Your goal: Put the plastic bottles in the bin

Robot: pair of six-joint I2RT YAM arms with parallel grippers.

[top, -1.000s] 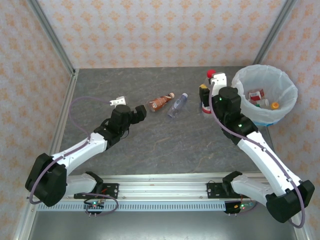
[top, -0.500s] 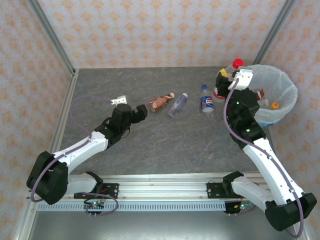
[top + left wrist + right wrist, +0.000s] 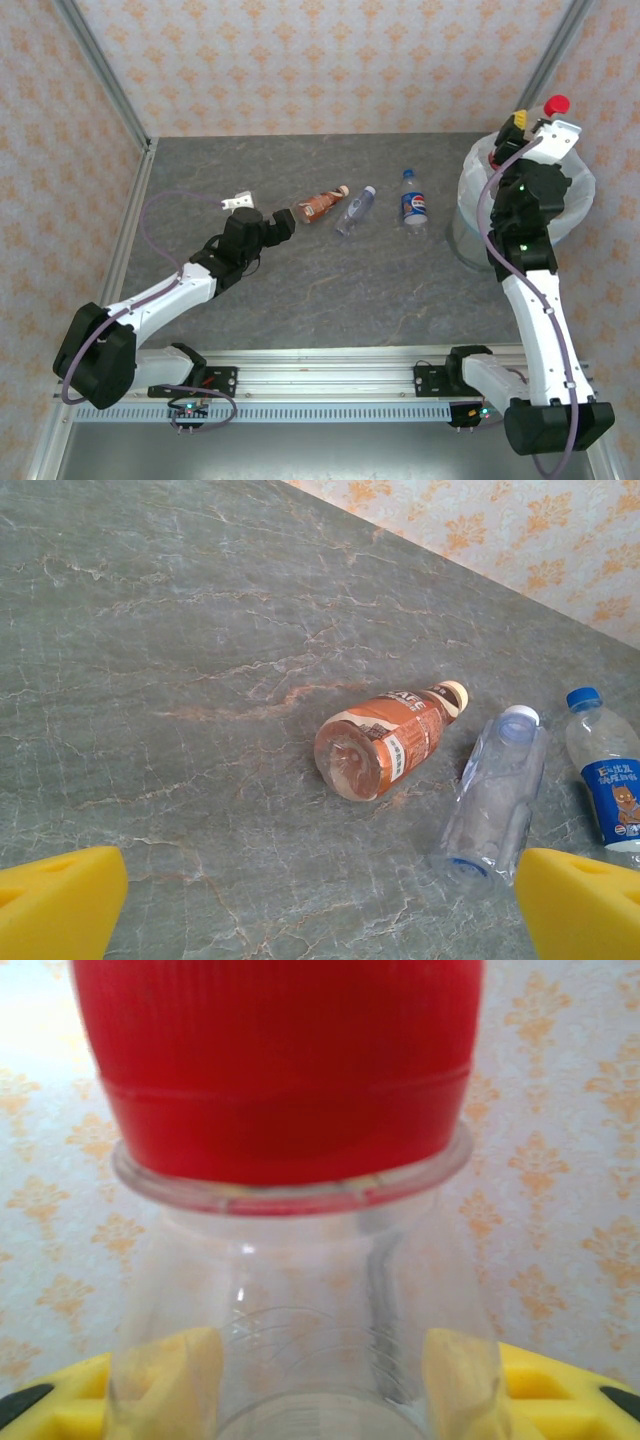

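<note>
Right gripper (image 3: 536,124), red-capped bottle (image 3: 556,104) above bin (image 3: 466,212)

On the table (image 3: 300,290), seen from above, three bottles lie in a row behind the centre. The coffee bottle (image 3: 321,205) is at 12 o'clock from the centre, with its cap toward 2 o'clock. Just beside it, at its 3 o'clock, lies the middle bottle (image 3: 355,210), cap toward 1 o'clock. The third bottle (image 3: 411,202) lies apart from these two, further toward 3 o'clock, cap toward 12 o'clock. The left gripper (image 3: 283,222) is at 8 o'clock from the coffee bottle, near its base. The bin (image 3: 468,200) stands at 2 o'clock of the table. The right gripper (image 3: 537,124) is over the bin's 12 o'clock rim, with the held bottle (image 3: 556,103) between its fingers.
</note>
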